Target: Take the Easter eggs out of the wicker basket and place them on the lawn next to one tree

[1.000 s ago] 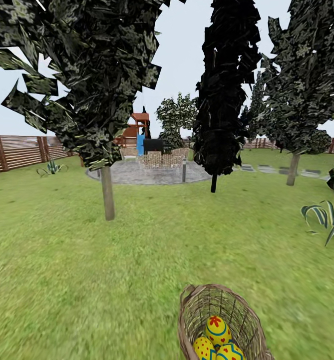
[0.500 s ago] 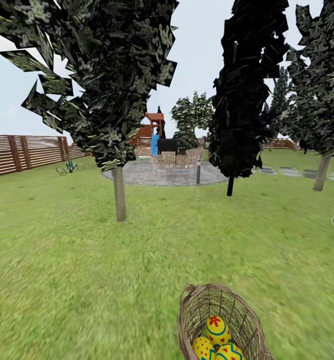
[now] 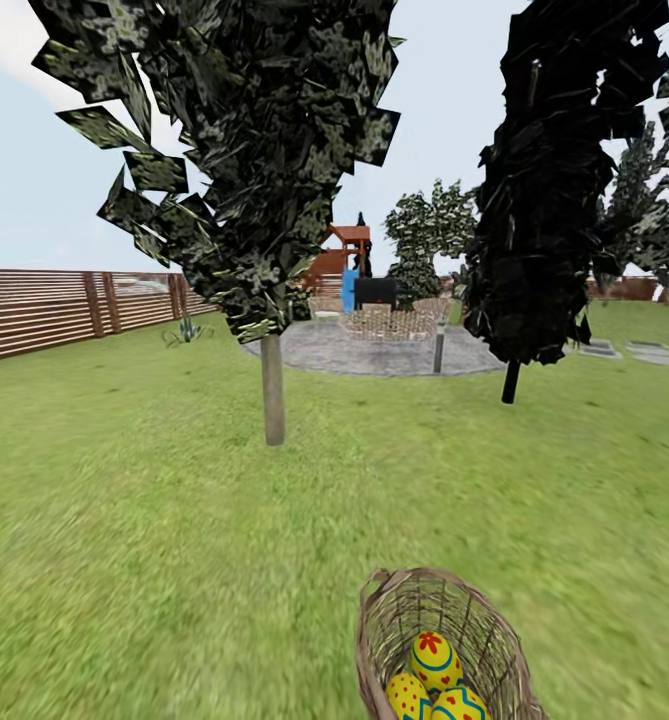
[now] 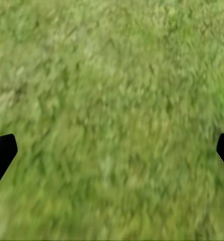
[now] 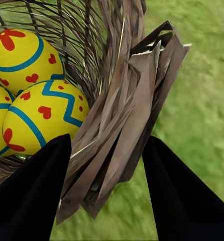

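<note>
The wicker basket (image 3: 439, 640) sits at the bottom edge of the head view, above the lawn (image 3: 124, 520). Three yellow Easter eggs with blue bands and red marks lie inside it: one (image 3: 436, 660) on top, one (image 3: 407, 695) on the left, one (image 3: 461, 705) lower right. In the right wrist view my right gripper (image 5: 107, 145) is shut on the basket's woven wall (image 5: 127, 110), with the eggs (image 5: 44, 120) just inside. My left gripper (image 4: 112, 145) hangs open over bare grass, its fingers (image 4: 1, 153) far apart. A tree with a bare trunk (image 3: 272, 390) stands ahead, left of centre.
A black cypress-like tree (image 3: 549, 200) rises at the right. Behind the trees lie a grey paved round area (image 3: 374, 350) with a short post (image 3: 439, 345) and play equipment. A wooden fence (image 3: 54, 310) borders the left side. Open grass stretches between me and the trunk.
The whole picture has slid to the right, so the camera has turned left. The basket with its eggs keeps the same place in the view.
</note>
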